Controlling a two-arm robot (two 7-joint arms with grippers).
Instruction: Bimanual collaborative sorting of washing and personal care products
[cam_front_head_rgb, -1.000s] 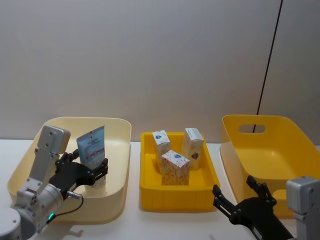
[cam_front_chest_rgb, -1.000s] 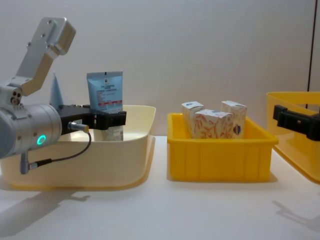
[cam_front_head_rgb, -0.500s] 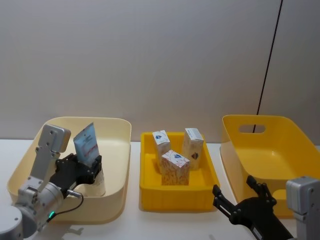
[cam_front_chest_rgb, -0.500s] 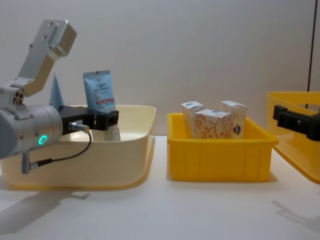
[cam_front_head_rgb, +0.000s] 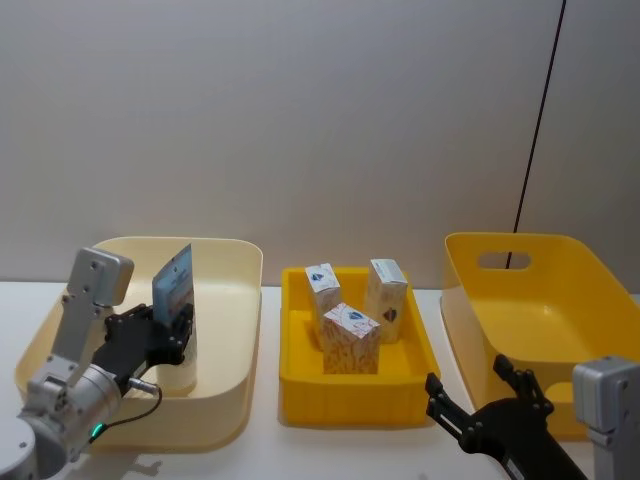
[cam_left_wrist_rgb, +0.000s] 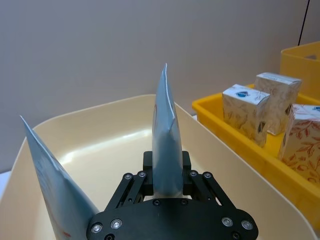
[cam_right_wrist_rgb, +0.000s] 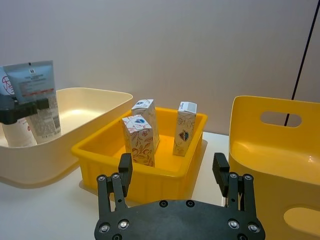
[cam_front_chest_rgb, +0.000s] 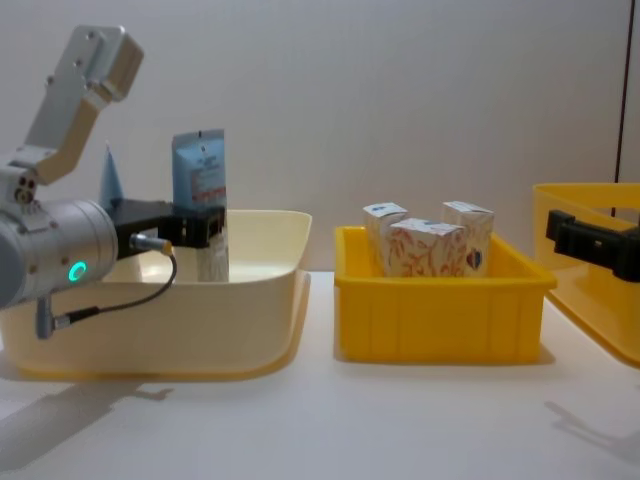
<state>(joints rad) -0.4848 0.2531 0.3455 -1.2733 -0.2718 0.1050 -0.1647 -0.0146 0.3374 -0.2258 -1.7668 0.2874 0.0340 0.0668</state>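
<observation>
Held upright inside the cream bin at the desk's left end: light-blue tube, clamped low by the left gripper. Likely to topple if let go here, being tall and narrow-footed, or to knock the second tube just beside. Waiting wide open and empty near the desk's right front corner: right gripper.

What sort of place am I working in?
Likely a lab test bench: white table, blank grey wall, cream bin, yellow tray and yellow bin in a row; left claw grips a blue tube in the cream bin, right claw parked open.
</observation>
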